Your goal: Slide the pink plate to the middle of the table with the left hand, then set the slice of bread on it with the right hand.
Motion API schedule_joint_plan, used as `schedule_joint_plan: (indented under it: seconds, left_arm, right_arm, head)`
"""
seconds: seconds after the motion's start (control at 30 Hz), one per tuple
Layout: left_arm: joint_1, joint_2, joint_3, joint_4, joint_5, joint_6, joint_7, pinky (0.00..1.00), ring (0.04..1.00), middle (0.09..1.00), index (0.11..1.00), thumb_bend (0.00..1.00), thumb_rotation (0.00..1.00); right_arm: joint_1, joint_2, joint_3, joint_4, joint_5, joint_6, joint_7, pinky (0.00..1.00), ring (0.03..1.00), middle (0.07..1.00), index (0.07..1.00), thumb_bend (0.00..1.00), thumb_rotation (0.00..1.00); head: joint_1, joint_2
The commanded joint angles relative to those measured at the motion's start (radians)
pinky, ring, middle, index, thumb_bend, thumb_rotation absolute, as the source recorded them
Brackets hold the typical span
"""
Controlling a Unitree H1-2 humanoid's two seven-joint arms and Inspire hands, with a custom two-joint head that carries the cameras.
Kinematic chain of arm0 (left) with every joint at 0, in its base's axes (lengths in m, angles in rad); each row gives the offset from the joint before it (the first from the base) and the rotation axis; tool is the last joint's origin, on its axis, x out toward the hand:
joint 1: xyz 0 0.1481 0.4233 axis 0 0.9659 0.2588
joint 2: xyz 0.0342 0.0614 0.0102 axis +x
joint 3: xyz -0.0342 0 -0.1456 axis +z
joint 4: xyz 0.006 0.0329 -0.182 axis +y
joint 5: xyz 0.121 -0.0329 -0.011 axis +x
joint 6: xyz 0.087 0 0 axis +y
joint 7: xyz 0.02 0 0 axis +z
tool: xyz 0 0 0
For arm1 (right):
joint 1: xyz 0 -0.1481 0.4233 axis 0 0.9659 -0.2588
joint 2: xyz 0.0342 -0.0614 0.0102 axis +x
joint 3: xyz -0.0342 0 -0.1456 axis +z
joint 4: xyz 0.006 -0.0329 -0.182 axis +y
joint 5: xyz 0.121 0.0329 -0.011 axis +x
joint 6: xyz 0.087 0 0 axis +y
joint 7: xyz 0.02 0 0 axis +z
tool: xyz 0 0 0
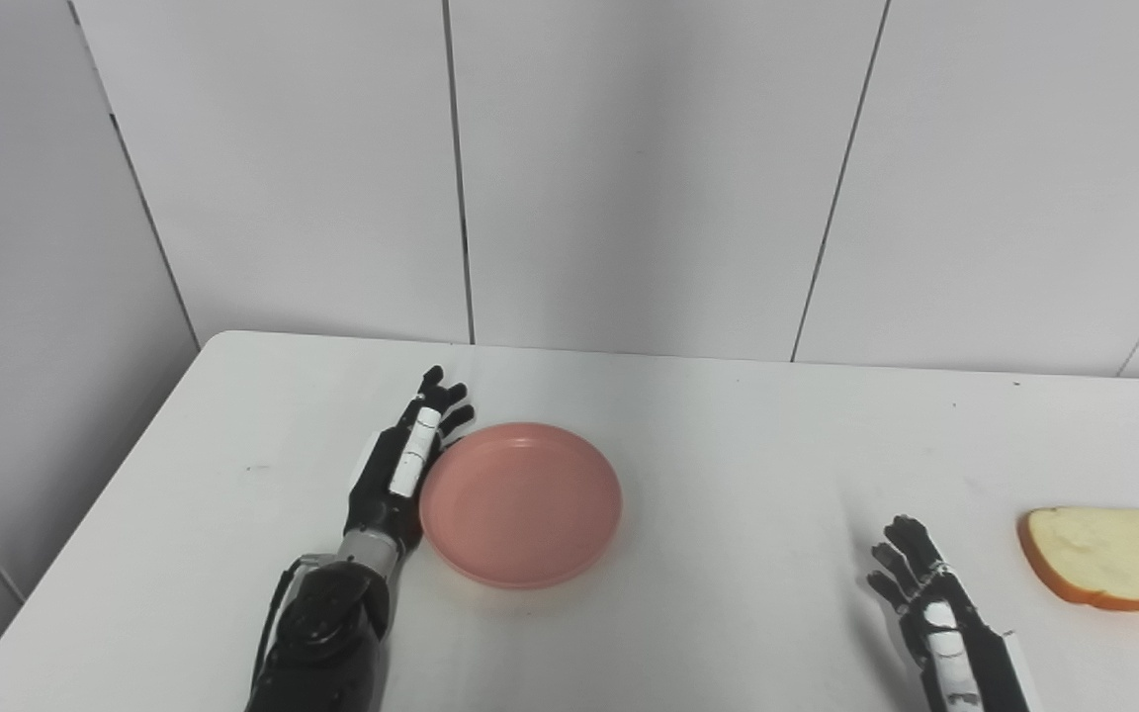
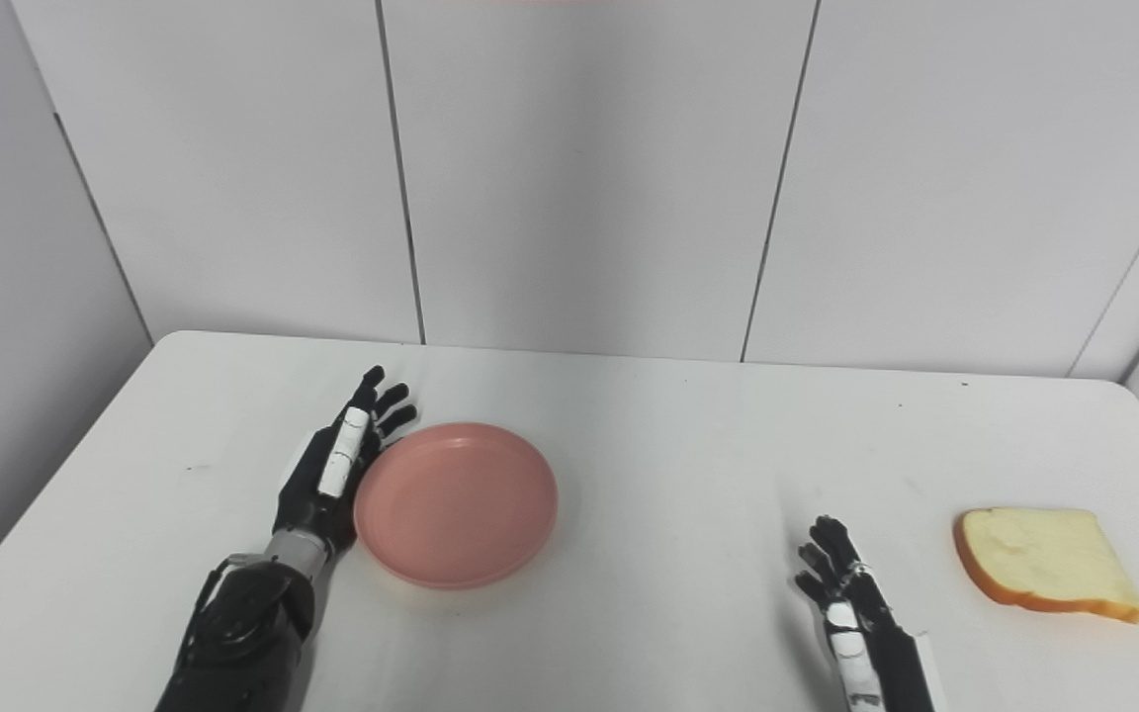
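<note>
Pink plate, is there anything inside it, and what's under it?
Nothing lies in the pink plate; its inside is bare. The slice of bread is still on the white table, far to its right. What is beneath the plate is covered.

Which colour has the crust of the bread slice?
The crust of the bread slice is orange-brown and the crumb pale cream; it shows best in the right eye view.
</note>
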Motion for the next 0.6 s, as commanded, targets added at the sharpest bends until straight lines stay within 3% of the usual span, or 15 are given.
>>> schedule_joint_plan:
  seconds: [0.0, 0.27, 0.47, 0.57]
  left_arm:
    - [-0.003, -0.023, -0.018, -0.039, 0.012, 0.025, 0.010, 0.82, 0.915, 0.931, 0.961, 0.98, 0.82]
    - [0.025, -0.108, -0.028, -0.084, 0.023, 0.071, 0.063, 0.88, 0.914, 0.933, 0.981, 0.90, 0.83]
    - [0.035, -0.155, -0.032, -0.073, 0.008, 0.077, 0.068, 0.99, 0.965, 0.956, 0.999, 0.90, 0.83]
    - [0.042, -0.164, -0.045, -0.079, 0.032, 0.070, 0.079, 0.97, 0.962, 0.956, 1.000, 0.89, 0.84]
  right_arm:
    - [0.089, 0.053, 0.029, 0.052, 0.007, 0.040, -0.006, 0.91, 0.920, 0.928, 0.901, 0.83, 0.88]
    - [0.090, 0.064, 0.044, 0.038, -0.010, 0.051, -0.022, 0.91, 0.921, 0.925, 0.902, 0.82, 0.88]
    - [0.092, 0.084, 0.057, 0.024, -0.014, 0.063, -0.038, 0.90, 0.912, 0.922, 0.893, 0.83, 0.86]
    - [0.092, 0.090, 0.071, 0.019, -0.029, 0.067, -0.049, 0.90, 0.913, 0.923, 0.893, 0.83, 0.87]
  head:
    - [-0.005, 0.002]
    - [-0.032, 0.003]
    - [-0.076, 0.002]
    - [-0.122, -0.001]
